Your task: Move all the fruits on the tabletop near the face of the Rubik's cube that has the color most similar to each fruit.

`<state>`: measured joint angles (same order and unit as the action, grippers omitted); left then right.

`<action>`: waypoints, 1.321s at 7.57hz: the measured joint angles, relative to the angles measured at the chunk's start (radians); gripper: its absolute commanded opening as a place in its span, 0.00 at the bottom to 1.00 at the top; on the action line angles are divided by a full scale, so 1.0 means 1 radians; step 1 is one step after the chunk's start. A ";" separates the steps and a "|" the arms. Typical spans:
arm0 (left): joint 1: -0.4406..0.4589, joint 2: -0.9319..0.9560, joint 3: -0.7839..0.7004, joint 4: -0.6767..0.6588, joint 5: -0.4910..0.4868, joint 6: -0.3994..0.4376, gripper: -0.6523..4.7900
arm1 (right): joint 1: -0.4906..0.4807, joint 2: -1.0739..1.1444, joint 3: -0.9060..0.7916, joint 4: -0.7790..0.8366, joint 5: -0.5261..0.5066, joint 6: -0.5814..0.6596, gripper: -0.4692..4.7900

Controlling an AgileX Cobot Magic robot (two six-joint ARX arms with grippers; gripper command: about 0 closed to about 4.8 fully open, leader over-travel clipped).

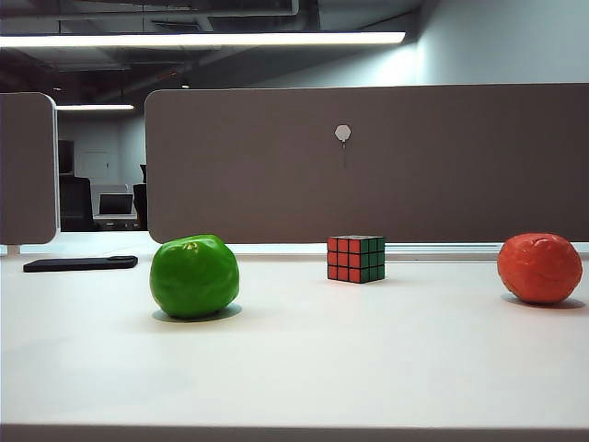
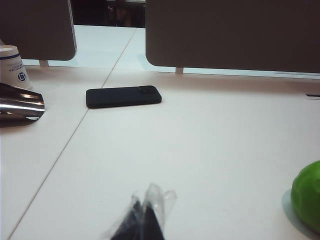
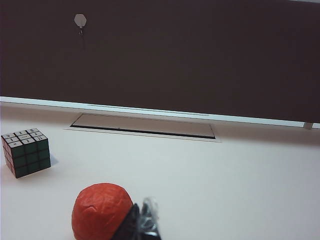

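Observation:
On the white tabletop a glossy green fruit sits at the left and a dimpled orange-red fruit at the far right. Between them, further back, stands the small Rubik's cube, its red face turned left-front and its green face turned right. Neither arm shows in the exterior view. My left gripper is shut and empty, with the green fruit well off to its side. My right gripper is shut well above and short of the orange-red fruit, holding nothing; the cube lies beyond.
A black phone lies flat at the far left. A paper cup and a shiny metal object are near it. Grey-brown partition panels close off the back edge. A cable slot is set in the desk behind the cube.

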<state>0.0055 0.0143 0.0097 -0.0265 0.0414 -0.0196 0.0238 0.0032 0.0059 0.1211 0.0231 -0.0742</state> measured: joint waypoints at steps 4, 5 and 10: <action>0.000 0.000 0.000 0.000 0.000 0.000 0.11 | 0.000 0.000 0.000 0.000 0.000 0.000 0.09; 0.000 0.000 0.000 0.000 0.035 0.000 0.11 | 0.000 0.000 0.000 0.000 0.000 0.000 0.09; 0.000 0.000 0.000 0.000 0.334 0.000 0.11 | 0.000 0.000 0.000 0.000 0.000 0.000 0.09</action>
<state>0.0055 0.0143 0.0097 -0.0265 0.3756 -0.0196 0.0238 0.0032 0.0059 0.1211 0.0235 -0.0742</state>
